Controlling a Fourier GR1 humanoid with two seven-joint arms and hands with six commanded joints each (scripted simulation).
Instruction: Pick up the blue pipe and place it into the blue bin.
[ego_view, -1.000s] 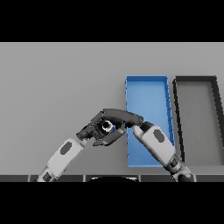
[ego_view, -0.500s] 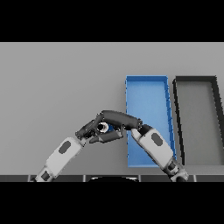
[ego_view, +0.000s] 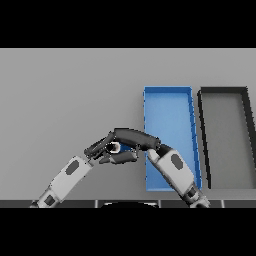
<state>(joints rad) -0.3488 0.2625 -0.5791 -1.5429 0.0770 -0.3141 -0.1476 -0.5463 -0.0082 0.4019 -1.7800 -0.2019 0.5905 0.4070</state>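
Left of the blue bin, low on the grey desk, both hands meet over one spot. Right hand reaches leftward from its arm at the lower right, which crosses the bin's near right corner; its fingers stretch long over the top, thumb curled below. Left hand comes in from the lower left, fingertips up against the right hand, fingers bent loosely; cannot tell if it grips anything. Blue pipe shows only as a small dark-blue bit with a white-rimmed end in the gap between the right hand's fingers and thumb, so the fingers look clamped on it. Cannot tell whether the pipe touches the desk or is lifted. It sits just left of the bin, outside it. Black bin stands right beside the blue one, on its right, edges near but apart.
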